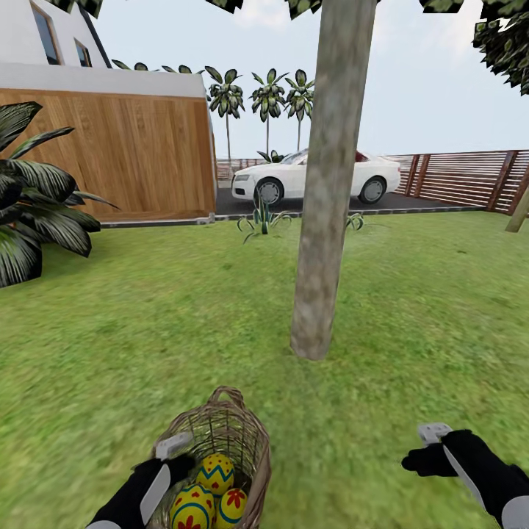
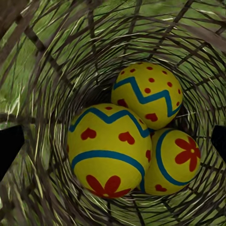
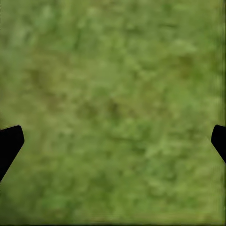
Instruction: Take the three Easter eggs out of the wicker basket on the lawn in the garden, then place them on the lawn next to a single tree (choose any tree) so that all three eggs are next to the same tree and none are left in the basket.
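Eggs (image 2: pixel 123 141) lie three together in the basket (image 1: pixel 239 433) on the lawn (image 1: pixel 411 308) near the tree (image 1: pixel 327 191), left gripper (image 2: pixel 113 141) wide open above them, right gripper (image 3: pixel 113 141) wide open, empty, over grass.

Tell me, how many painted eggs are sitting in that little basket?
3, all inside the wicker basket: a zigzag egg farthest in, a heart-patterned egg nearest the left hand, and a flower egg beside it. Another underneath seems unlikely.

Wicker basket (image 2: pixel 42 70) is seen as rough woven twig; Easter eggs (image 2: pixel 109 149) as smooth, painted, slightly glossy; tree (image 1: pixel 323 220) bark as mottled, matt.
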Tool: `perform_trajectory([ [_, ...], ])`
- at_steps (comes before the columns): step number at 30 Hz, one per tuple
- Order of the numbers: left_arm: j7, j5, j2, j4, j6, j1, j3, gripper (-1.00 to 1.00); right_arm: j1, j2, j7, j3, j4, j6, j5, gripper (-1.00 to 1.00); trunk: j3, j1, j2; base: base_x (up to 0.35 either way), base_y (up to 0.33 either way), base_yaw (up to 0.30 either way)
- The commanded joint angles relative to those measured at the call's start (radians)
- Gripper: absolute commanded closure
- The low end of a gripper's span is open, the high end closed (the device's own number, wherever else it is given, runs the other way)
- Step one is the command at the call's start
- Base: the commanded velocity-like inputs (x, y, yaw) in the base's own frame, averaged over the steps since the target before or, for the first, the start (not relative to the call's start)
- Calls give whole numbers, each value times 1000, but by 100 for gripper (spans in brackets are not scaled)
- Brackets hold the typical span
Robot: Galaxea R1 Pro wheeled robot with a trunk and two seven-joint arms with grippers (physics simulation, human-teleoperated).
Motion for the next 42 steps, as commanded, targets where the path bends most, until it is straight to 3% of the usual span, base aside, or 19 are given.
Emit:
perform_trajectory([
  [1, 5, 11, 5, -2, 5, 0, 3, -100, -1, 2, 0, 6, 4, 2, -2, -100, -1, 0, 0, 0, 0, 0],
  [6, 5, 10, 31, 1, 5, 1, 1, -100, -2, 0, 2, -1, 33, 0, -3, -100, -1, 0, 0, 0, 0, 0],
  [18, 6, 10, 30, 4, -1, 1, -1, -100, -2, -11, 28, 3, 40, 5, -2, -100, -1, 0, 0, 0, 0, 0],
  [42, 4, 10, 28, 6, -2, 1, -1, -100, -2, -11, 21, 3, 45, 6, -4, -100, -76, 92, -168, 0, 0, 0],
])
